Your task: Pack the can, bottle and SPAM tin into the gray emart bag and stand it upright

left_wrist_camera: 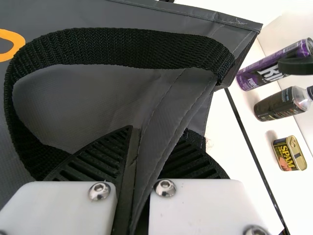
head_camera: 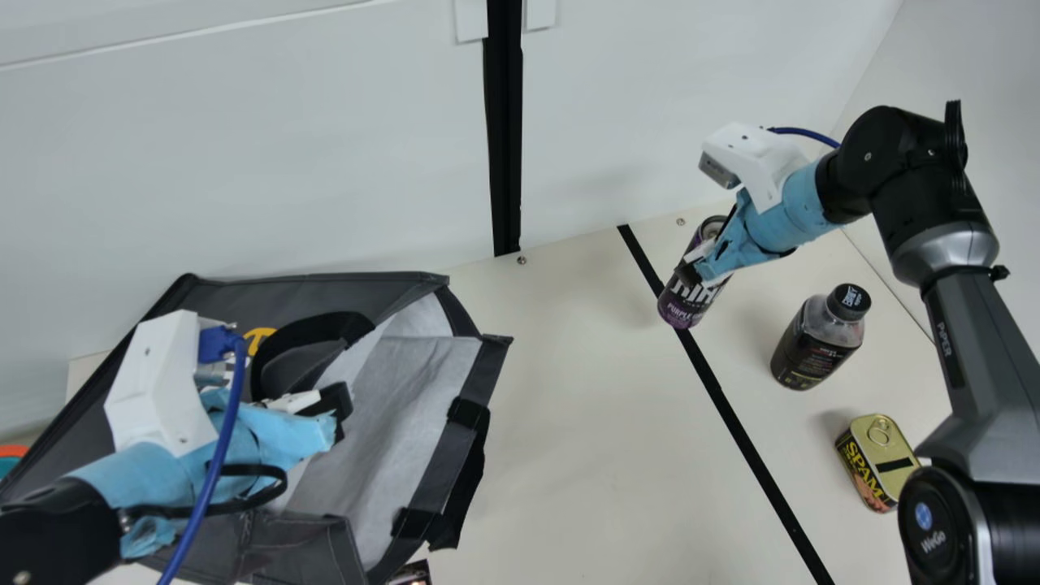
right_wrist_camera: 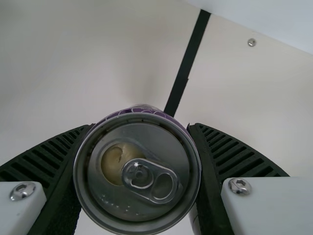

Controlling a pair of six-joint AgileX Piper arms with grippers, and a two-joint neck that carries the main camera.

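Observation:
The gray bag (head_camera: 422, 390) lies on its side at the left in the main view, its mouth facing right. My left gripper (head_camera: 337, 414) is at the upper edge of that mouth; in the left wrist view the same gripper (left_wrist_camera: 139, 181) is shut on the bag's edge (left_wrist_camera: 164, 137), beside the black handle. At the right, my right gripper (head_camera: 699, 264) holds the purple can (head_camera: 685, 305) near its top. The can's lid (right_wrist_camera: 137, 171) sits between the fingers of my right gripper (right_wrist_camera: 139, 171). The bottle (head_camera: 816, 341) stands right of the can, and the SPAM tin (head_camera: 877, 463) is nearer the front.
A black tape line (head_camera: 731, 414) runs across the table between the bag and the bottle. A white wall (head_camera: 366, 162) rises behind the table. Part of a small dark object (head_camera: 412, 574) shows at the bottom edge, and an orange and teal item (head_camera: 11, 457) at the far left.

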